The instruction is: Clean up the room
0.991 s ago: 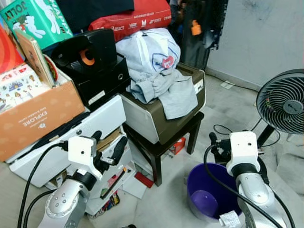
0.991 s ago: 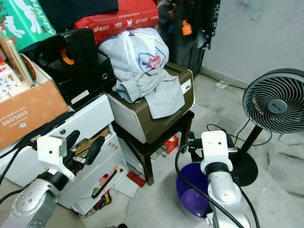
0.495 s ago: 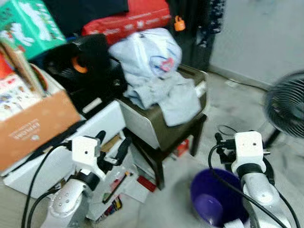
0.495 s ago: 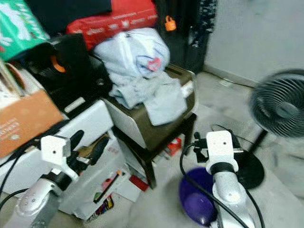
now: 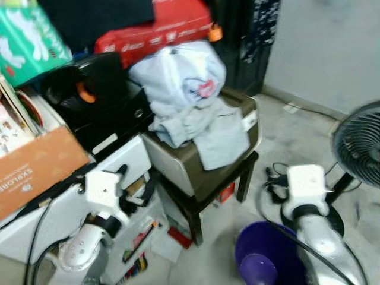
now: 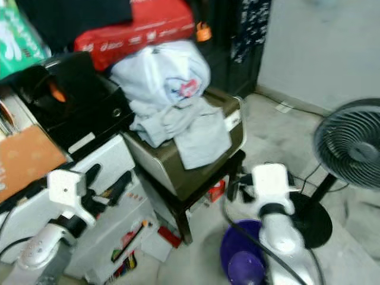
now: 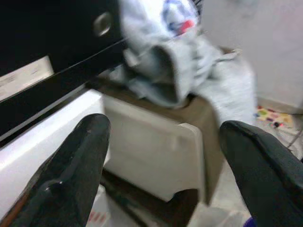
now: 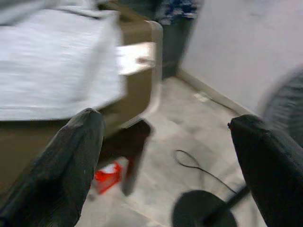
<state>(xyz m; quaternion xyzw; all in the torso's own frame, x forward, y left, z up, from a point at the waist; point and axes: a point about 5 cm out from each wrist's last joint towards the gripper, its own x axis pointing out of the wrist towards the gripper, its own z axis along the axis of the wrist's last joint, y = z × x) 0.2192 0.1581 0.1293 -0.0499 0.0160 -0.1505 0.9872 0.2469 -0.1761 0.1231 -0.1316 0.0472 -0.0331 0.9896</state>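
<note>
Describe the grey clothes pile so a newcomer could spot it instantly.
Find the brown-and-cream box sitting on the low dark stool mid-room, beside the black speaker stack. The grey clothes pile is heaped on that box, one piece draping over its front edge. It is the only soft, pale heap, marked by a small red-and-blue crest.

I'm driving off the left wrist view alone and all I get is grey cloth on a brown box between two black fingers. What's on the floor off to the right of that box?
Observer: A purple bucket stands on the floor beside the dark stool that carries the brown box.
Operator: Where is the right pincer?
Observer: The right pincer is open and empty, raised above the bucket and facing the box.
Operator: Anything else nearby?
Observer: A black standing fan stands further right, its cord trailing on the floor.
</note>
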